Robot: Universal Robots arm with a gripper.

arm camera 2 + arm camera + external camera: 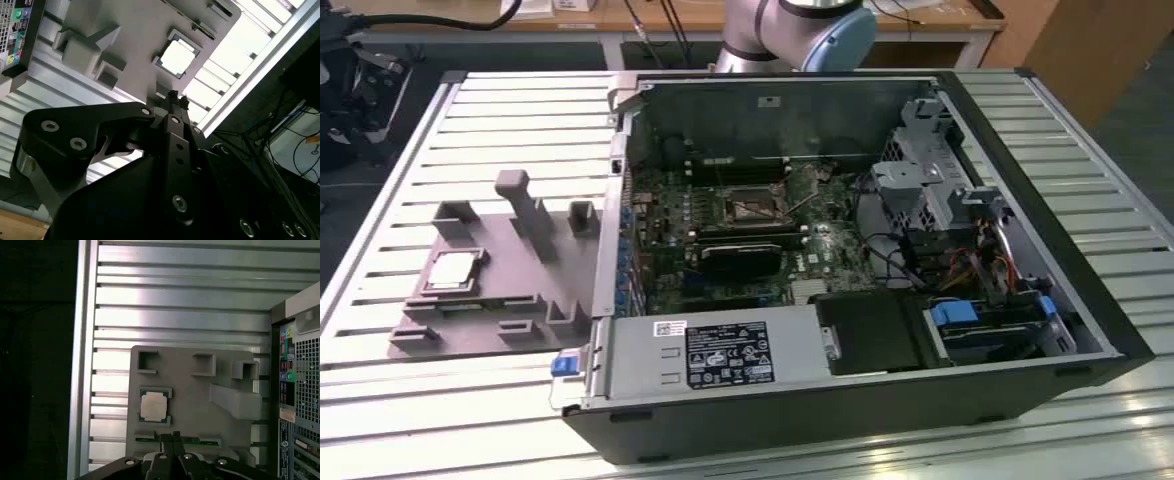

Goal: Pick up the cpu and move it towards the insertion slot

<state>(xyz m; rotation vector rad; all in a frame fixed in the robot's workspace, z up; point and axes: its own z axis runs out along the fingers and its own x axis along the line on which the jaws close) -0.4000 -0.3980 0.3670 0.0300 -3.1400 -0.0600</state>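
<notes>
Cpu (153,406): sits flat, silvery top up, in a square pocket of the grey fixture. It is untouched and has not been lifted.
Gripper (172,436): hangs over the fixture, aimed down at it. In both wrist views the two slim fingers stand together with nothing between them.
Way to the cpu: it lies out ahead of the fingertips, roughly along the line they point, a little to one side of it. Open air separates the tips from the chip. Of all the things here it is among those nearest the gripper.
Long axis: none, since the chip is square. Its edges run true with the fixture's edges, and the line across the two fingers seems about parallel to one pair of them, so I judge the wrist is already close to squared up.
Fixture (195,405): a grey plastic block with several pockets and raised posts, directly under the gripper.
Table (175,290): slatted metal, carrying the fixture, farther out from the gripper.
Computer case (1067,250): open-sided, just beside the fixture.
Insertion slot (750,205): a shiny frame with a dark centre on the board inside the case. It is well apart from the chip, beyond the case wall, and is the farthest thing from the gripper.
</notes>
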